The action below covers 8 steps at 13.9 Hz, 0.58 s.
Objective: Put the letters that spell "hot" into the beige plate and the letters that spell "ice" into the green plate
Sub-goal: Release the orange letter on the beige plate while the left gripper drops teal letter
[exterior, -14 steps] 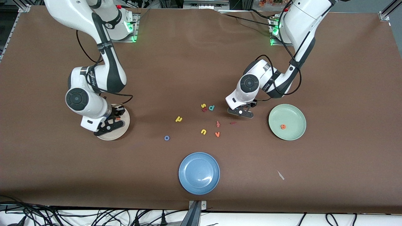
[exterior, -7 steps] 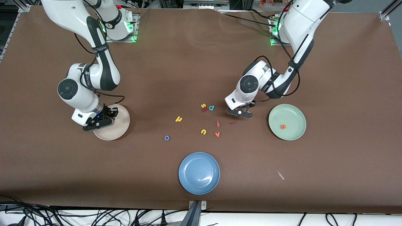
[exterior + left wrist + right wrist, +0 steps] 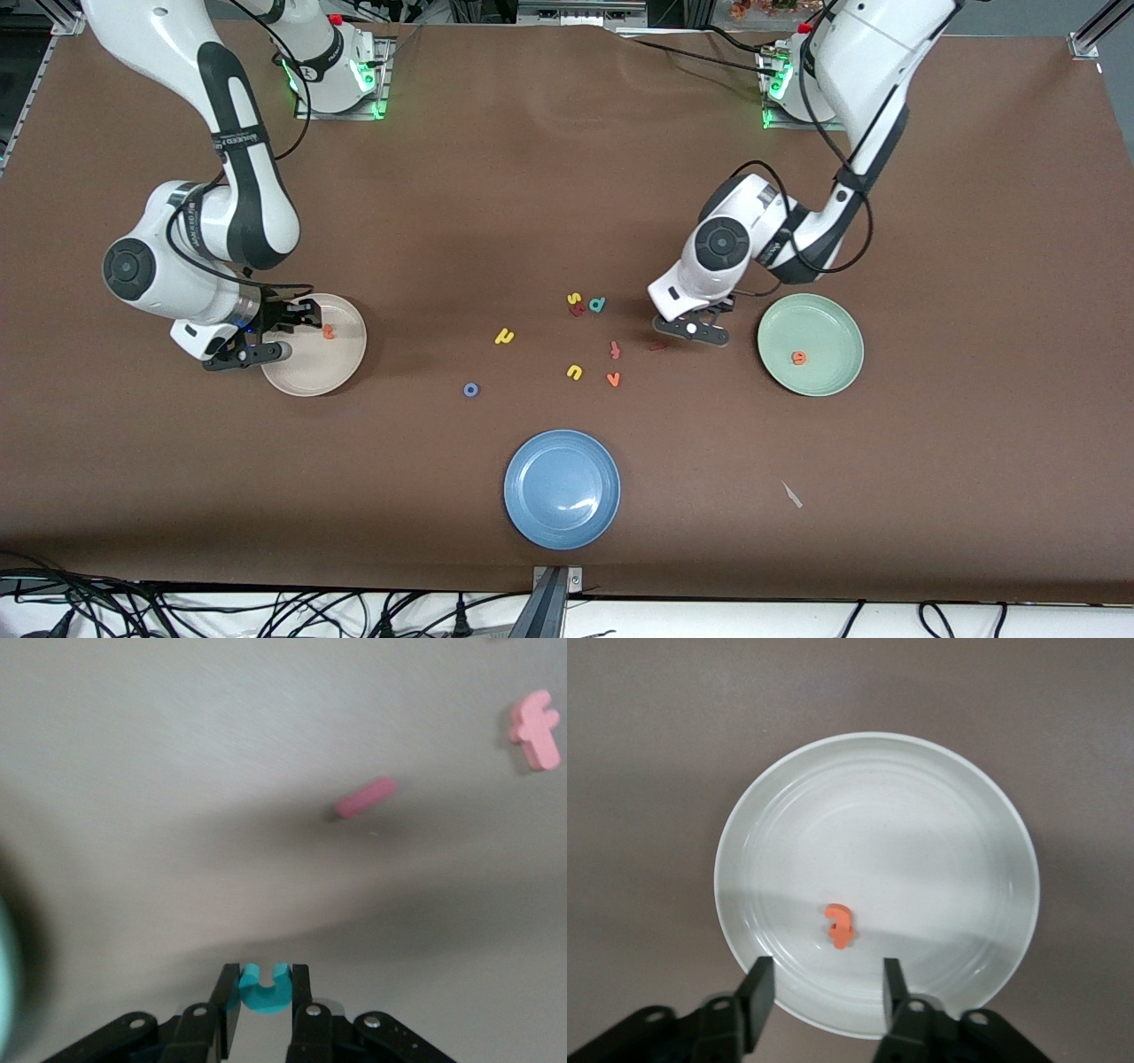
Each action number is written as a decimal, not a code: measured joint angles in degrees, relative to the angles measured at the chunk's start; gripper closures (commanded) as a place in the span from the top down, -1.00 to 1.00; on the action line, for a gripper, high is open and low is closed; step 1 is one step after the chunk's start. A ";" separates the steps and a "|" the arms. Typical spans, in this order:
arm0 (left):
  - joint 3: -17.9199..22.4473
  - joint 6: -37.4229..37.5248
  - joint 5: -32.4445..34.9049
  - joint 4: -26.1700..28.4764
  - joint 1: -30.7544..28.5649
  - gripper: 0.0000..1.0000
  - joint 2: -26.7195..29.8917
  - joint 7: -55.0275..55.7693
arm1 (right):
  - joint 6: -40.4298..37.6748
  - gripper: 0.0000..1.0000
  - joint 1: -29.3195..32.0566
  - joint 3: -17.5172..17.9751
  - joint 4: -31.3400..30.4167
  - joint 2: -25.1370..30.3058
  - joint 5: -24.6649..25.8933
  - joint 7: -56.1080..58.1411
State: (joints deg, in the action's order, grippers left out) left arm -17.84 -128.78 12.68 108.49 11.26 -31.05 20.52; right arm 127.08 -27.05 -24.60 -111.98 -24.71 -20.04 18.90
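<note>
Left hand (image 3: pixel 263 1003), right of frame centre low on the bench, clamped on tiny teal foam "c" (image 3: pixel 263 986). Right hand (image 3: pixel 824 990) parted, empty, above round cream-beige plate (image 3: pixel 347 363) holding orange foam "t" (image 3: pixel 329 332), mid-left.

left gripper (image 3: pixel 263 997): low at the table, fingers pinched on the teal "c" (image 3: pixel 264 986)
right gripper (image 3: pixel 824 988): raised, fingers apart, empty
</note>
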 measured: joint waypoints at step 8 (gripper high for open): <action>0.55 3.71 0.11 -1.07 -16.64 0.99 2.93 -26.72 | 1.90 1.00 -8.37 1.83 3.67 -1.19 -1.02 -33.40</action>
State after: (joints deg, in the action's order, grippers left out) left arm -17.29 -125.07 12.79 107.43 -5.38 -28.12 -6.20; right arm 128.98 -35.42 -22.77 -108.30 -25.90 -21.05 -14.50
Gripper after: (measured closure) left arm 0.744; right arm 0.000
